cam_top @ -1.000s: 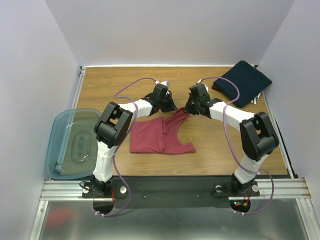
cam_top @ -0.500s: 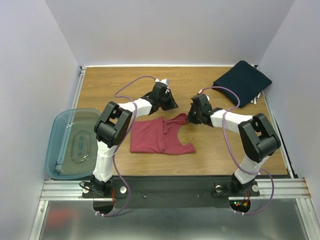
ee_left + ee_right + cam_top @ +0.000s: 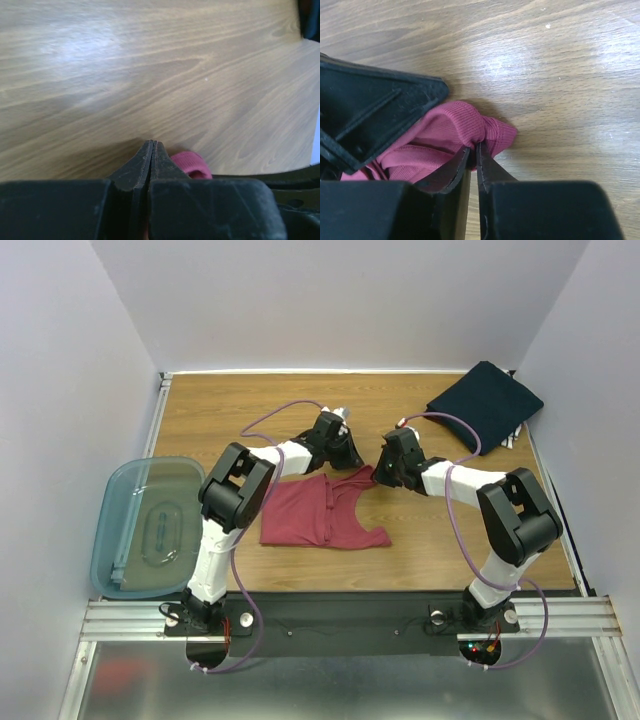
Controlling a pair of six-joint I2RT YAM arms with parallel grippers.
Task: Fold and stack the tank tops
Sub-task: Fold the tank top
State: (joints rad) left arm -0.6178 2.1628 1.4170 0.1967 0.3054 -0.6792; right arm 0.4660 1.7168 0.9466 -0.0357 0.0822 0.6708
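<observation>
Pale lavender walls close in a wooden worktop (image 3: 450,540), with a teal bin (image 3: 118,485) at its left edge. The navy tank top (image 3: 485,400) lies folded in the far right corner. The maroon tank top (image 3: 320,515) lies flat left of centre, towards the near edge, its straps pointing to the right.

The right gripper (image 3: 472,147) is pinched almost closed on a bunched fold of maroon strap, held only at the tips. The left gripper (image 3: 151,145) has its jaws pressed flat together, and a scrap of maroon shows just beside them — whether any cloth is caught between them cannot be seen.

That is the likely risk: if only the right side holds, a lift would drag the top askew and spoil the fold. A tip-only grip could also let the strap slip out. The grippers sit near each other — a careless inward move could knock them together.
</observation>
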